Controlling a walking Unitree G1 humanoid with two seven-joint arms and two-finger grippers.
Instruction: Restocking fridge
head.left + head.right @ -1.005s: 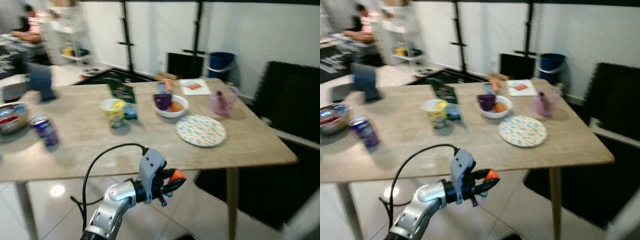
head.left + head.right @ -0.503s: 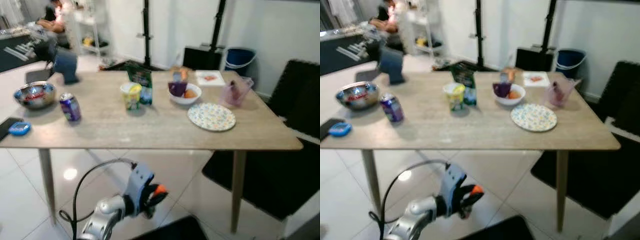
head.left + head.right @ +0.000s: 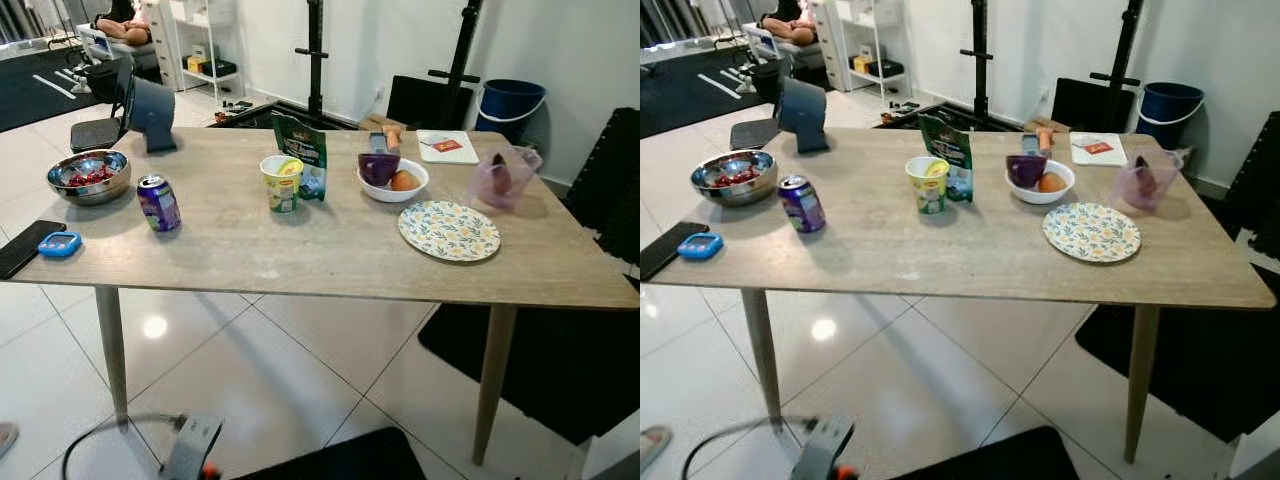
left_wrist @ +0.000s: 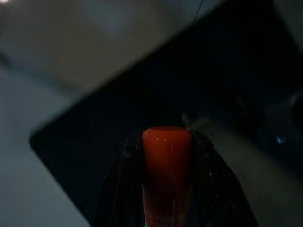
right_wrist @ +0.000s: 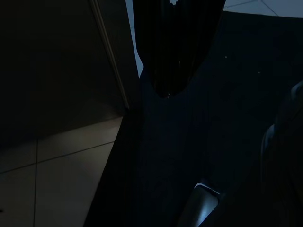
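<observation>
My left gripper [image 4: 166,139] is shut on a small bottle with an orange cap [image 4: 166,156], which sits between its two black fingers. In the eye views that arm's wrist [image 3: 195,452] is low near the floor, in front of the wooden table [image 3: 300,270], with a bit of orange [image 3: 207,472] at the frame's edge. On the table stand a purple can [image 3: 158,203], an instant noodle cup [image 3: 282,183], a green bag [image 3: 303,152] and a white bowl of fruit [image 3: 393,178]. My right gripper [image 5: 166,90] hangs idle in the dark, its fingers together.
A steel bowl [image 3: 88,177], phone [image 3: 28,247], small blue item [image 3: 59,243], patterned plate [image 3: 449,230] and pink jug [image 3: 500,178] also lie on the table. A black mat [image 3: 340,465] is on the tiled floor. Upright black foam mat at right, blue bucket [image 3: 510,100] behind. A person [image 3: 125,10] sits far back.
The camera has drawn back from the table and steadied. My left arm has dropped to the bottom edge of the eye views, still shut on the orange-capped bottle.
</observation>
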